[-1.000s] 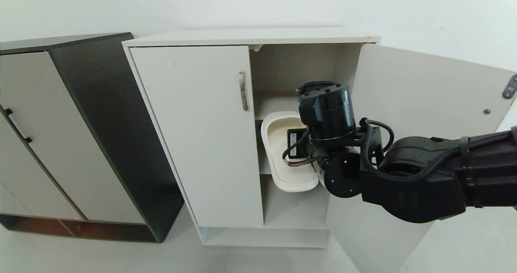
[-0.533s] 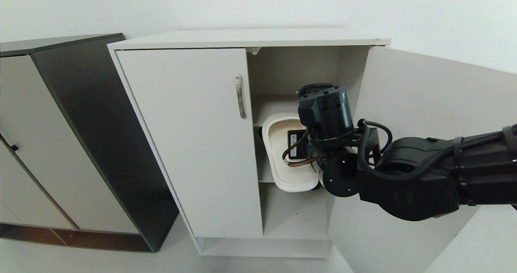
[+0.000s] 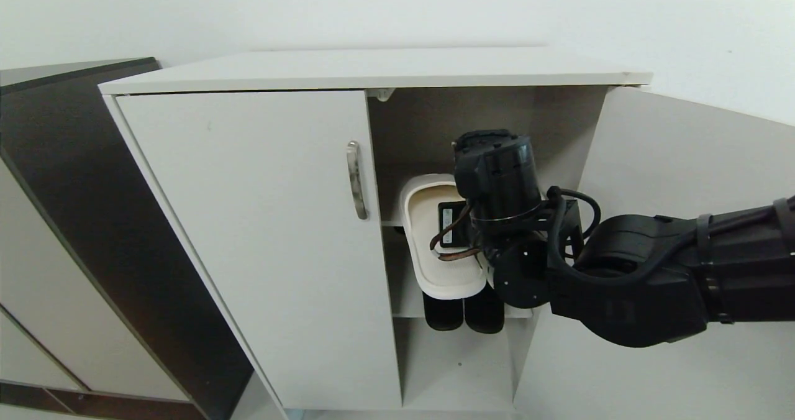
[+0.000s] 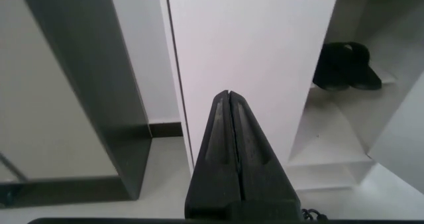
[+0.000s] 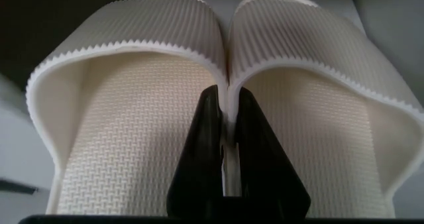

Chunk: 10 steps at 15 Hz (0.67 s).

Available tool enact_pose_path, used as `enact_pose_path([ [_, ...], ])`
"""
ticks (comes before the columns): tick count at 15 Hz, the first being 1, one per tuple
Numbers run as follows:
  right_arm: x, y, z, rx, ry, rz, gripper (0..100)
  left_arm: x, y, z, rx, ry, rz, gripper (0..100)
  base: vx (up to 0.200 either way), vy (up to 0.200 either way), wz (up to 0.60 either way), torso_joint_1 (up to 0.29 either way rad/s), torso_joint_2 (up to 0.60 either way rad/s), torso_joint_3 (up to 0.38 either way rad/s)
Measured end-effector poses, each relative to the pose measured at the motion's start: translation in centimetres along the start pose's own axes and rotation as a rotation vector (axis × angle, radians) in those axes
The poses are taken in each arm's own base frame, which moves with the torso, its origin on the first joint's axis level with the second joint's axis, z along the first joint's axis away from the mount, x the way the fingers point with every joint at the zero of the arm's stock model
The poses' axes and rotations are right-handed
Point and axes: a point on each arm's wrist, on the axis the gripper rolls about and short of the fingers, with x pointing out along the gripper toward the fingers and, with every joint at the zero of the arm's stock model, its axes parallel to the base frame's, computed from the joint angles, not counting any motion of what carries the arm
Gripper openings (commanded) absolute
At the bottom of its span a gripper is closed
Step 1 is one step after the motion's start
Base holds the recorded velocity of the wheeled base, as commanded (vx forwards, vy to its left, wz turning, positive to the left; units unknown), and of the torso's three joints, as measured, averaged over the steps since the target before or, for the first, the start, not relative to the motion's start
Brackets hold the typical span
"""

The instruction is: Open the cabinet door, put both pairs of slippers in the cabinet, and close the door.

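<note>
**Holding cream slippers at the open cabinet**

Head view: Gripping the pair of cream slippers on edge at centre frame, in front of the open right half of the white cabinet and level with its middle shelf. Showing the right door swung wide at the right of the frame. Showing the left door shut at centre left, with its metal handle. Showing the black slippers side by side at the front edge of the shelf, just below the cream pair. Catching a dark cabinet along the left edge.

Right wrist view: Pinching the two adjoining inner edges of the cream slippers in the right gripper, fingers set narrow around them, with both ribbed straps facing the camera.

Left wrist view: Holding nothing in the left gripper, fingers pressed together, in front of the shut left door. Showing the black slippers lying on the shelf in the open compartment beyond.
</note>
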Motion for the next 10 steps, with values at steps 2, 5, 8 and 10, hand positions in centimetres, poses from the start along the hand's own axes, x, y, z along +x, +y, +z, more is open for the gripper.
enact_pose_path([
  [2, 0.4, 0.0, 0.0, 0.019, -0.019, -0.002, 0, 0.0, 0.0, 0.0, 0.000, 0.000, 0.000, 0, 0.000, 0.000, 0.00, 0.000, 0.00, 0.000],
  [5, 1.3, -0.1, -0.8, 0.002, -0.006, -0.020, 0, 0.0, 0.0, 0.0, 0.000, 0.000, 0.000, 0, 0.000, 0.000, 0.00, 0.000, 0.00, 0.000],
  [8, 3.3, -0.4, -0.4, 0.020, -0.022, -0.050, 0, 0.0, 0.0, 0.0, 0.000, 0.000, 0.000, 0, 0.000, 0.000, 0.00, 0.000, 0.00, 0.000],
  [10, 4.6, -0.4, 0.0, 0.025, -0.032, -0.055, 0, 0.0, 0.0, 0.0, 0.000, 0.000, 0.000, 0, 0.000, 0.000, 0.00, 0.000, 0.00, 0.000],
])
